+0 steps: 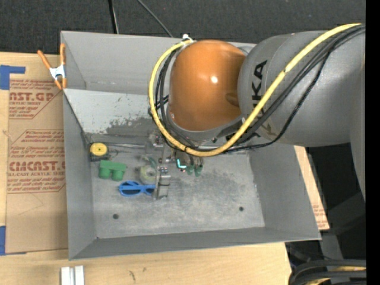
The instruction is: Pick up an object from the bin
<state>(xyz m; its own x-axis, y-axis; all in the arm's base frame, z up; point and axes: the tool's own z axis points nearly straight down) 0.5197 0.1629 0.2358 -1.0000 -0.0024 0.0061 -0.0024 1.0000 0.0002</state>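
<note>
The grey bin (208, 212) has a few small things in it, all on its left side. Furthest left is a little yellow round thing (98, 149), close to the left wall. Just below it and a bit to the right is a green block (111, 170). Next is a blue thing (135, 189) that lies flat on the floor of the bin. Just above its right end is a pale round thing (147, 173).

The gripper (161, 181) is right beside these last two, low down near the floor, under the big orange cover (205, 85) on the arm. It looks to be touching or almost touching the right end of the blue thing, with the pale round thing just to its left. I cannot tell if the gripper is open or closed, and I cannot see anything held in it.

A little to the right is a small blue-green bit (193, 168). I cannot tell if it is part of the robot.

So I think the job is about halfway. The arm is down by the things, but nothing is off the floor. Grabbing and lifting are left to do
</note>
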